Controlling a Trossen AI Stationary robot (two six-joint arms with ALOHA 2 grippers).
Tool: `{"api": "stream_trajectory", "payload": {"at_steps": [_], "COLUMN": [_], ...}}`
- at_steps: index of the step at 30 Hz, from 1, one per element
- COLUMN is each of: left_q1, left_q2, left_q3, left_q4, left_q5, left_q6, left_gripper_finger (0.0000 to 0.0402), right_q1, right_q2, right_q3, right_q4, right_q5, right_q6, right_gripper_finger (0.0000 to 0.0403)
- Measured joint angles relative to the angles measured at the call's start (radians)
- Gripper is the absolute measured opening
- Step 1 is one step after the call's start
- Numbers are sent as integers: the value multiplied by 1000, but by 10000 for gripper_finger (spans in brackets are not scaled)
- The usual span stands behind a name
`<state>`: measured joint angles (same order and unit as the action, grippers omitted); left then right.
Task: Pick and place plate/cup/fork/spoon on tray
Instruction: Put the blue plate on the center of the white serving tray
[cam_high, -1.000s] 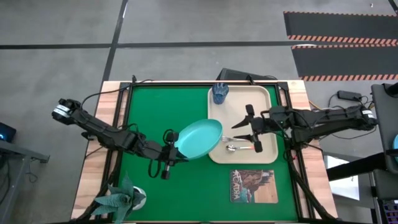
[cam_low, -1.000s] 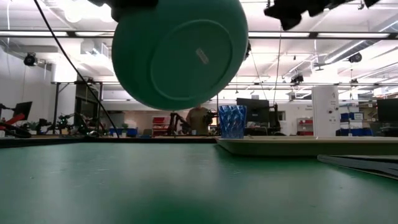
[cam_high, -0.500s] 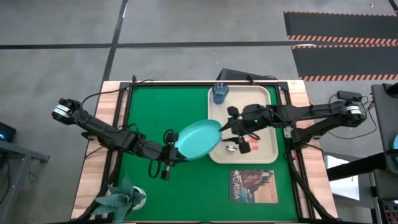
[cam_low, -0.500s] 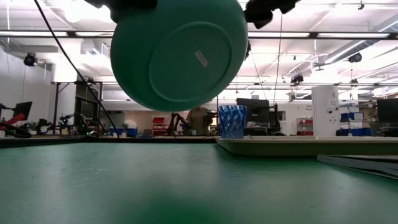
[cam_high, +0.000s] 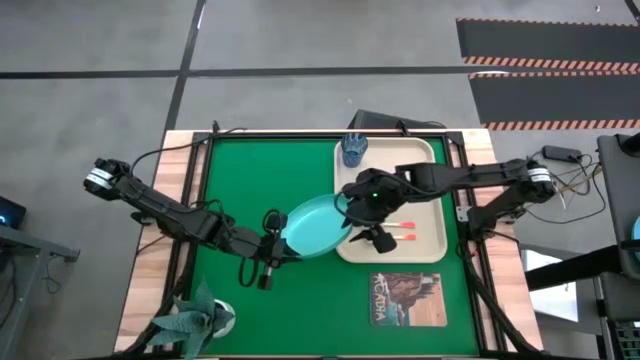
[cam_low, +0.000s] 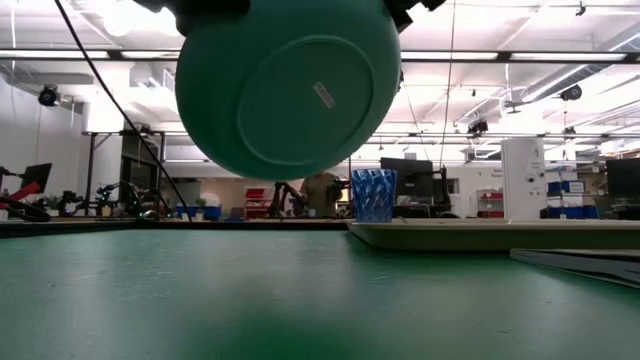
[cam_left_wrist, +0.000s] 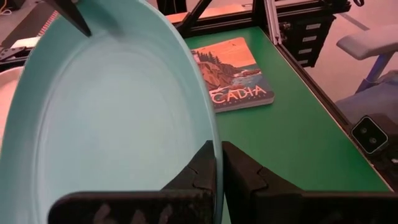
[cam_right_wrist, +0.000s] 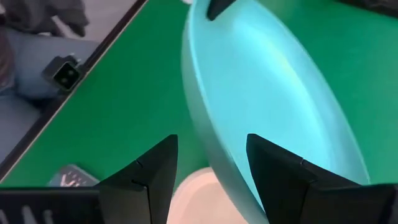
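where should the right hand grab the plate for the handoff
On the raised rim at the plate's tray-side edge, opposite the left hand, which already pinches the other edge. The plate hangs tilted in the air, so only its thin rim fits between fingers; the right hand is open, straddling that rim.

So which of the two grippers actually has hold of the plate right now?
The left gripper: it is shut on the rim of the turquoise plate, held tilted above the table. The right gripper is open at the opposite rim.
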<state>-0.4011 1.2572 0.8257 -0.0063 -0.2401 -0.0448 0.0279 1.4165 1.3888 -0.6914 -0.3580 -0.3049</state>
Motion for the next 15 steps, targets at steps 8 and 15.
{"api": "stream_trajectory", "payload": {"at_steps": [8,15], "left_q1": [2,2], "left_q2": [0,0], "left_q3": [0,0], "left_q4": [0,2], "left_q5": [-4,-5], "left_q6": [8,10], "left_gripper_finger": [0,0], "right_q1": [-2,-2], "right_q2": [65,78], "right_q3": [41,46], "right_q4": [-16,-17], "right_q5": [-65,-68], "right_q6": [-36,-74], "right_gripper_finger": [179,125]}}
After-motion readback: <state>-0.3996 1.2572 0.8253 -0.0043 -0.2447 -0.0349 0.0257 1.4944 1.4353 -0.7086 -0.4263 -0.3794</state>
